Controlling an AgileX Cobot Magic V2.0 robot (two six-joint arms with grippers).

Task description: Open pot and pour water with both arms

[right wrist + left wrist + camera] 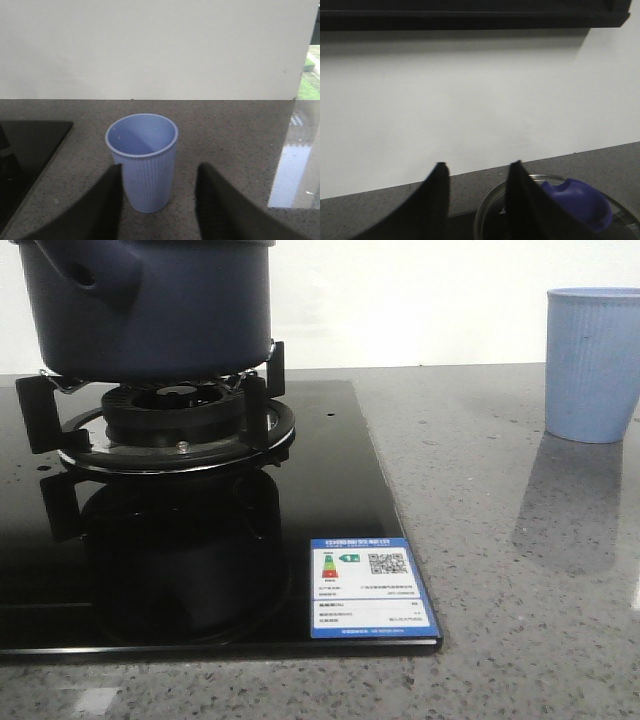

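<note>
The dark navy pot (150,300) sits on the gas burner (180,425) at the left, its stubby handle (90,275) pointing left; its top is cut off by the frame. A glass lid (490,210) with a blue knob (577,202) shows in the left wrist view, just beyond and beside my left gripper (479,167), which is open and empty. The pale blue ribbed cup (592,365) stands at the far right. My right gripper (159,170) is open, with the cup (142,160) just ahead of the fingertips, untouched. Neither gripper shows in the front view.
The black glass cooktop (330,490) carries a blue and white label (368,588) at its front right corner. Grey speckled counter (500,570) lies between the cooktop and the cup. A white wall stands behind.
</note>
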